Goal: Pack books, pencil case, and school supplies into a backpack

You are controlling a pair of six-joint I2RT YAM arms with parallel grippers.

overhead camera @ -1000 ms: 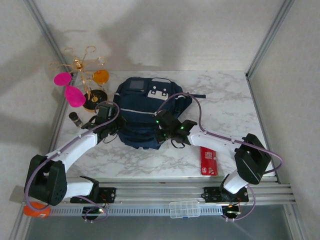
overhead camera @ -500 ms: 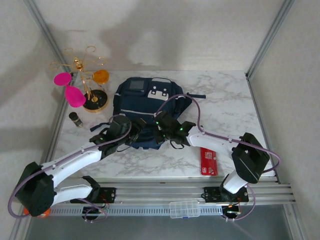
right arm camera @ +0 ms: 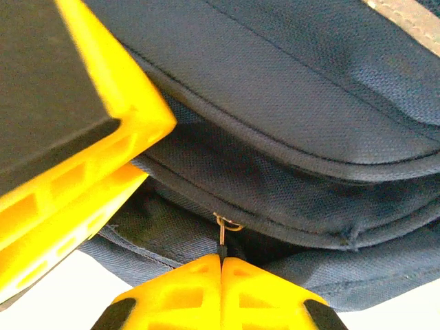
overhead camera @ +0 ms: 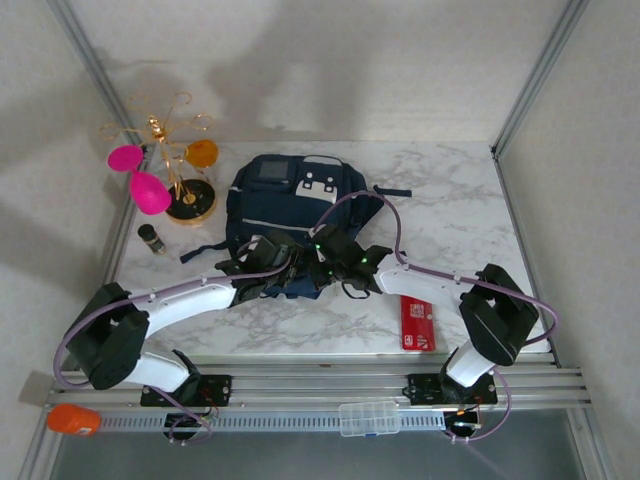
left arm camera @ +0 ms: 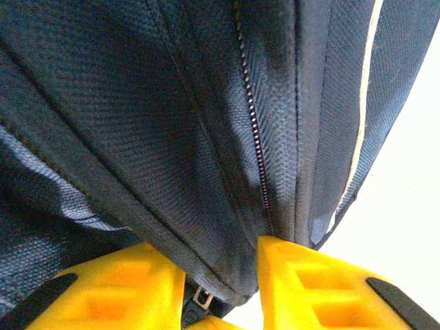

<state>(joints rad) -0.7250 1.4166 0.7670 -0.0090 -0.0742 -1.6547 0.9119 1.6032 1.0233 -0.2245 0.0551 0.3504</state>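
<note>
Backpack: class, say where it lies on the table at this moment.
Top view: the backpack lies mid-table towards the far edge, just right of the gold stand.

I'm seeing a white marble-patterned table, pale textured walls around it, aluminium corner posts, soft shadows on the back wall.

Right gripper, yellow fingers pressed together, pinches the dark zipper pull with its small metal ring on the dark navy fabric backpack. The left gripper, yellow and black, is at the fabric at upper left.
</note>
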